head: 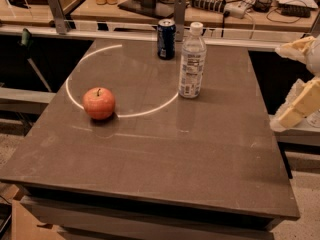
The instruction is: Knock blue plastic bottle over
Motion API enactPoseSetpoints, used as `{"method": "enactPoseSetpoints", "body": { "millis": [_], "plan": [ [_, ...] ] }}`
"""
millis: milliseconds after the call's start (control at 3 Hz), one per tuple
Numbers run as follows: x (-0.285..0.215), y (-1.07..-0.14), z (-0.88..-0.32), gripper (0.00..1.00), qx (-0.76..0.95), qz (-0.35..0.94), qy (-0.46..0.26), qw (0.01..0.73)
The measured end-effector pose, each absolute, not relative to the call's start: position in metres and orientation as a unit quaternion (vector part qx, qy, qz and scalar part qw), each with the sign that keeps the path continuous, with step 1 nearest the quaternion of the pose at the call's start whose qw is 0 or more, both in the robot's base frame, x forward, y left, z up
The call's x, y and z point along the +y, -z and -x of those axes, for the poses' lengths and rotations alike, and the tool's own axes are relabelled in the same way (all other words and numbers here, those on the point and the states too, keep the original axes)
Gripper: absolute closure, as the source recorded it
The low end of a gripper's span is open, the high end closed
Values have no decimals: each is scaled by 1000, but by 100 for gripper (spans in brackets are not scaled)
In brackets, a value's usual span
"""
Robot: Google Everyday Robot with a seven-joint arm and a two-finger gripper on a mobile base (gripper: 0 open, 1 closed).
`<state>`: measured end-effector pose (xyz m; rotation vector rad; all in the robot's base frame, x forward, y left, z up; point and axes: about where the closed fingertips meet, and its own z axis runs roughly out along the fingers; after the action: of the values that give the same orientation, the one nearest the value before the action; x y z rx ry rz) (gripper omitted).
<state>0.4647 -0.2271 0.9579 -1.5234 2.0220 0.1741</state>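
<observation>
Camera view: blue plastic bottle (192, 64) upright beside soda can (166, 39) — gripper (279, 86) off table's (165, 159) right, fingers (300, 105) released.

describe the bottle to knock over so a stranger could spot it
On the dark table, find the white ring's far right edge, left of the gripper hanging beyond the table's right side. The blue plastic bottle stands there: clear, white-capped, taller than the dark can beside it.

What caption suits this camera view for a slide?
Clear plastic water bottle stands upright on the dark table near a dark blue soda can and red apple; gripper hovers off the right edge.
</observation>
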Motion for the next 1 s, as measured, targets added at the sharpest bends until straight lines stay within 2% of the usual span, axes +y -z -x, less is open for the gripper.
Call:
{"method": "enactPoseSetpoints", "body": {
  "millis": [333,667,1000],
  "plan": [
    [-219,-948,-483,0,759,518,-138,370],
    [-191,-948,-511,0,746,457,-229,426],
    [-187,-944,-511,0,749,455,-227,424]
  ]
}}
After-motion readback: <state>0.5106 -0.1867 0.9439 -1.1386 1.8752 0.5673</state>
